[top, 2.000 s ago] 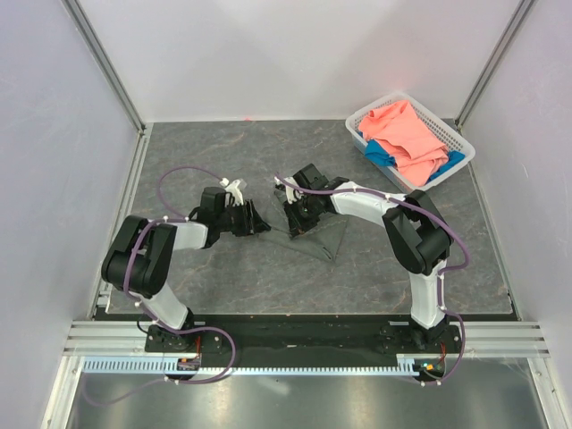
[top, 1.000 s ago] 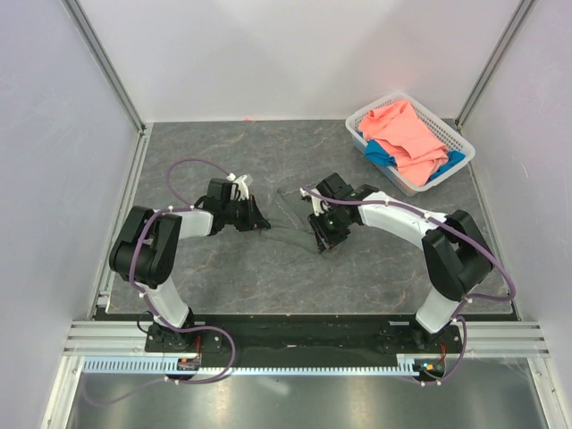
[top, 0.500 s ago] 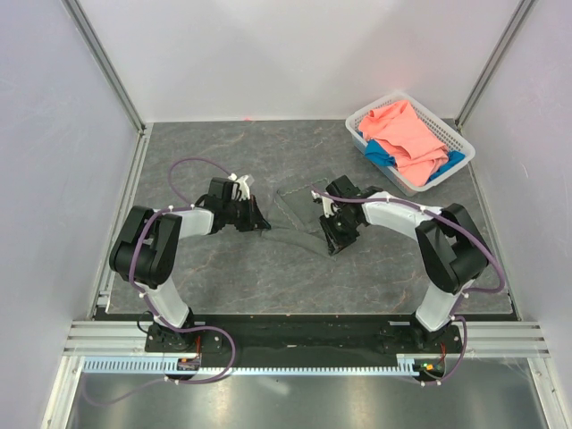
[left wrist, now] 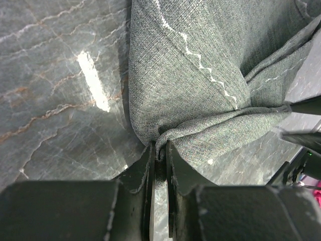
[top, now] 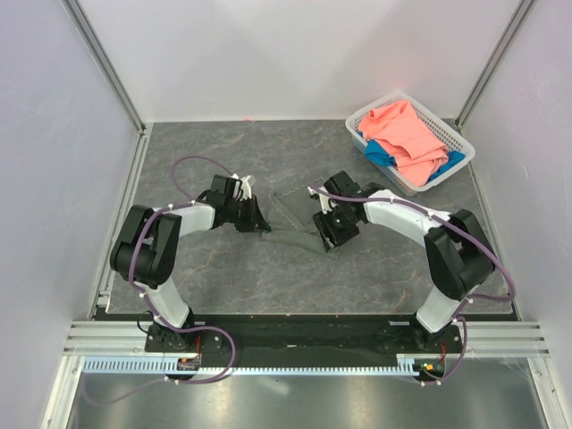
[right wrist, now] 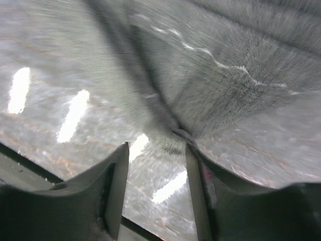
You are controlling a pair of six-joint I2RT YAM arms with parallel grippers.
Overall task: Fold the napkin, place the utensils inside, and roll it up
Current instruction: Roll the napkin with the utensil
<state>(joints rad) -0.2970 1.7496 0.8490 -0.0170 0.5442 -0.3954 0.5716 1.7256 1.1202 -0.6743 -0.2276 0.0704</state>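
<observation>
Fold step: left end effector (left wrist: 159, 150) is clenched on the napkin (top: 290, 222) at 9 o'clock; right end effector (right wrist: 155, 150) at 3 o'clock is released. Next, probably lay the fold flat.

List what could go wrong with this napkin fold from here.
1. The left gripper pinches only a small bunched corner of the napkin; a pull may slip it free or drag the whole cloth.
2. The right gripper stands open, a corner loose just ahead of its fingertips; that side may shift and leave the fold crooked.
</observation>
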